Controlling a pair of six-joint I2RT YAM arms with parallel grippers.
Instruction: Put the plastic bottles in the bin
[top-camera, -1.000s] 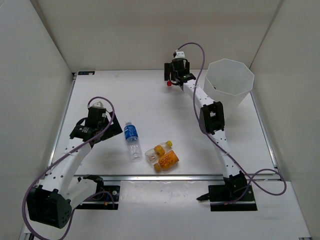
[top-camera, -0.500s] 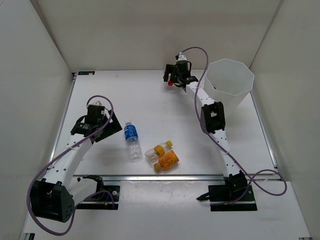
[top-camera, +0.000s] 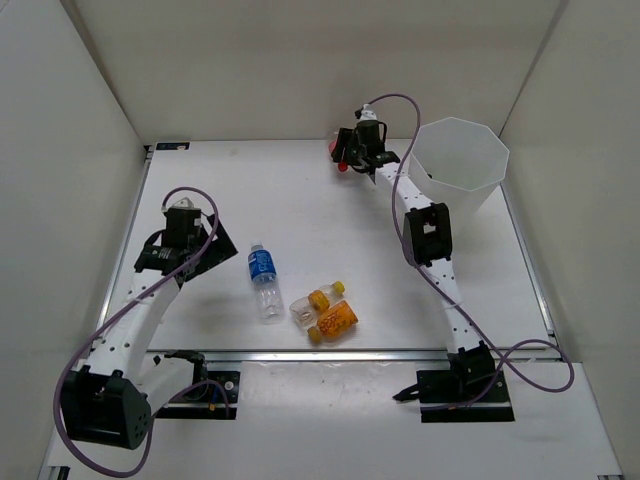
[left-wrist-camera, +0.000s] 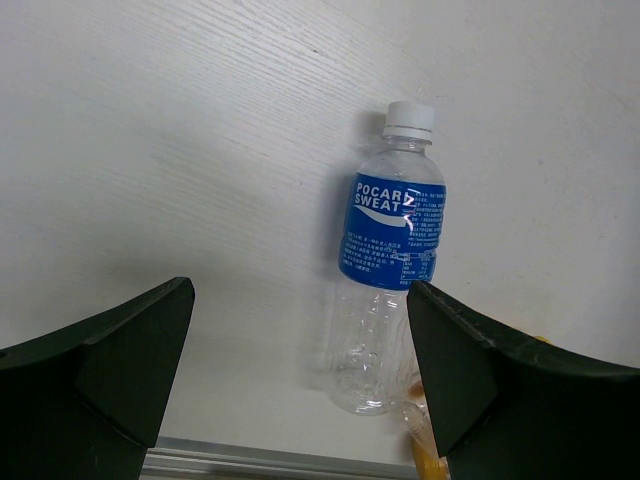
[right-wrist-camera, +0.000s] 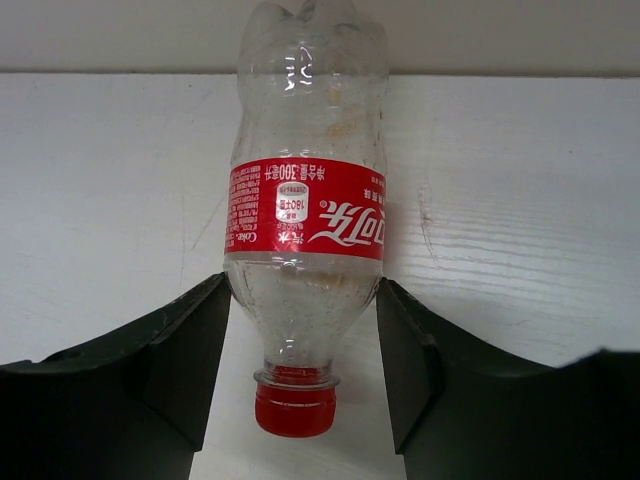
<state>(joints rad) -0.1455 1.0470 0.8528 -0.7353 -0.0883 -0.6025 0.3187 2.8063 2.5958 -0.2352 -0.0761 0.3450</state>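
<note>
1. My right fingers (right-wrist-camera: 302, 283) are clamped on the red-label bottle (right-wrist-camera: 305, 215), one finger on each side of its clear shoulder between the label and the cap.
2. That bottle's red cap points back toward my wrist camera and its base points toward the back wall.
3. In the top view this bottle is at the far side of the desk (top-camera: 300, 200), just left of the bin (top-camera: 470, 200) and outside its rim.
4. My left fingers (left-wrist-camera: 300, 288) are spread wide with nothing between them.
5. The blue-label bottle (left-wrist-camera: 392, 235) lies on its side on the desk in front of my left fingers, apart from both, nearer the right-hand one in my wrist view, white cap pointing away from me.
6. Right of that bottle, near the front edge of the desk, the larger orange-yellow bottle (top-camera: 336, 318) and the smaller one (top-camera: 320, 298) lie close together on their sides.
7. These three bottles are well apart from the bin, which stands at the far right corner of the desk.
</note>
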